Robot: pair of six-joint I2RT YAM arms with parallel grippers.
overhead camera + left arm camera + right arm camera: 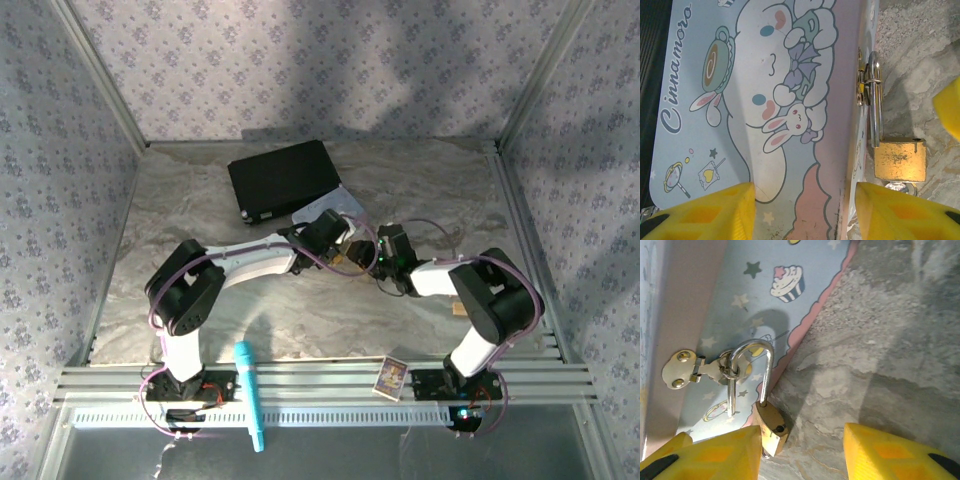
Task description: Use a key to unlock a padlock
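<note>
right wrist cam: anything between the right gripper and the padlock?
No. In the right wrist view, nothing but bare table lies between the right gripper and the padlock, which sits close beside one finger.

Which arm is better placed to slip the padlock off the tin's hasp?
Right. The right gripper, open, sits beside the padlock body, and the shackle looks open. The left gripper straddles the edge of the Cinnamoroll tin, padlock not between its fingers.
</note>
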